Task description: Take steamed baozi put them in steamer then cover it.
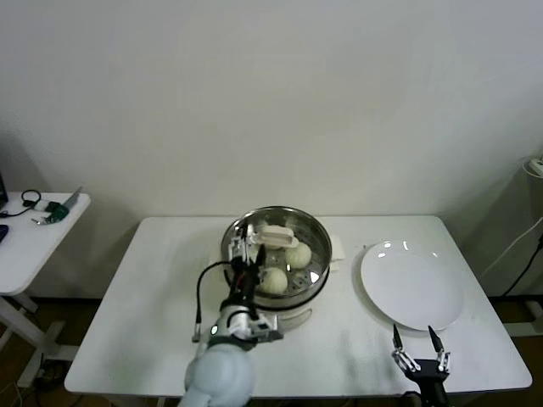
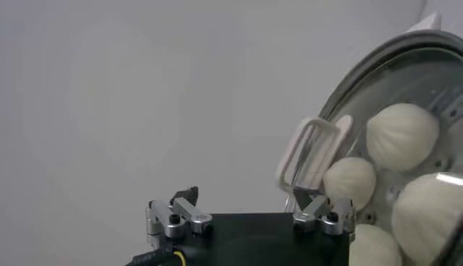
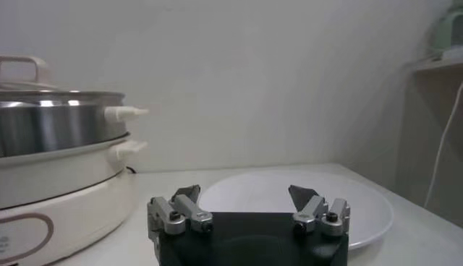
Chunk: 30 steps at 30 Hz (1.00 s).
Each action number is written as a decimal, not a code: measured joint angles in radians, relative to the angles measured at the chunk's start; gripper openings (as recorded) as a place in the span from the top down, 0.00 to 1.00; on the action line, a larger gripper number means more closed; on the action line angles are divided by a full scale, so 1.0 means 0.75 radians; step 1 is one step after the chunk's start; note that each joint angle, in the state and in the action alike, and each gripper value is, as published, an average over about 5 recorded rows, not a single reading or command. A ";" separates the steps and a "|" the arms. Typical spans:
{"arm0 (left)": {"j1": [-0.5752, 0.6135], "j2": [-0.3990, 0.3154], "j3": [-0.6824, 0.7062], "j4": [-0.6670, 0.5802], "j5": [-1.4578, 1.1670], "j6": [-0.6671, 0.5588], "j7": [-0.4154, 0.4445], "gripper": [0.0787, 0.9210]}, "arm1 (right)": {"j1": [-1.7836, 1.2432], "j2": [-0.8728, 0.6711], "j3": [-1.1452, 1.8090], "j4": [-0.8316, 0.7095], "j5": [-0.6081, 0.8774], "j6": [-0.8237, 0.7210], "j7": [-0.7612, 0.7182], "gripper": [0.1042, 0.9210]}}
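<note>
On the white table (image 1: 153, 288) the steamer (image 1: 316, 254) stands at the middle, a shiny steel pot on a white base, with the empty white plate (image 1: 412, 284) just to its right. The cover (image 1: 246, 242) lies over the pot, its glass showing the steamed baozi (image 1: 273, 281) resting inside on the tray; the left wrist view shows four of them under the glass, and the cream bar handle (image 2: 312, 153) sits toward the far-left part of the lid. The left gripper (image 1: 253, 252) hangs above the left side of the steamer, close to that handle, its jaws spread apart and holding nothing. The right gripper (image 1: 415, 341) waits near the front-right table edge, by the near side of the plate, jaws likewise apart and empty. The task looks all but finished. The risk from here lies in the left arm's retreat: one of its fingers stands close to the handle, so a sideways or low pull-back could catch it, drag the cover askew or tip it off the rim.
</note>
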 measured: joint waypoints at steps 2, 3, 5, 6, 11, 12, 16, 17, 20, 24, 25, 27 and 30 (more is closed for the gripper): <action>0.046 0.000 -0.040 -0.028 -0.096 -0.039 -0.050 0.12 | -0.005 0.003 0.001 0.009 -0.006 -0.003 0.007 0.12; 0.069 -0.001 -0.066 -0.041 -0.151 -0.061 -0.075 0.12 | -0.008 0.003 0.002 0.014 -0.009 -0.005 0.010 0.12; 0.116 -0.005 -0.133 -0.066 -0.281 -0.112 -0.118 0.12 | -0.015 0.004 0.004 0.027 -0.017 -0.011 0.017 0.12; 0.139 -0.006 -0.172 -0.075 -0.354 -0.140 -0.134 0.12 | -0.018 0.003 0.005 0.033 -0.020 -0.014 0.021 0.12; 0.254 0.010 -0.408 -0.092 -0.783 -0.298 -0.168 0.12 | -0.021 0.000 0.009 0.060 -0.036 -0.027 0.035 0.12; 0.275 0.018 -0.453 -0.087 -0.872 -0.332 -0.169 0.12 | -0.021 -0.001 0.010 0.063 -0.039 -0.029 0.036 0.12; 0.344 0.049 -0.591 -0.041 -1.200 -0.466 -0.166 0.12 | -0.017 -0.003 0.010 0.072 -0.048 -0.042 0.039 0.12; 0.355 0.054 -0.615 -0.024 -1.269 -0.499 -0.163 0.12 | -0.015 -0.003 0.010 0.073 -0.050 -0.045 0.039 0.12; 0.382 0.065 -0.676 0.034 -1.438 -0.595 -0.151 0.12 | -0.009 -0.003 0.011 0.075 -0.057 -0.053 0.039 0.12; 0.412 0.074 -0.729 0.109 -1.587 -0.701 -0.135 0.12 | -0.001 -0.004 0.011 0.078 -0.062 -0.064 0.038 0.12; 0.418 0.076 -0.738 0.125 -1.615 -0.723 -0.131 0.12 | 0.000 -0.004 0.012 0.078 -0.063 -0.067 0.037 0.12; 0.428 0.078 -0.753 0.152 -1.664 -0.759 -0.125 0.12 | 0.003 -0.005 0.012 0.079 -0.065 -0.071 0.035 0.12; 0.439 0.082 -0.771 0.184 -1.722 -0.800 -0.117 0.12 | 0.005 -0.005 0.012 0.081 -0.069 -0.078 0.032 0.12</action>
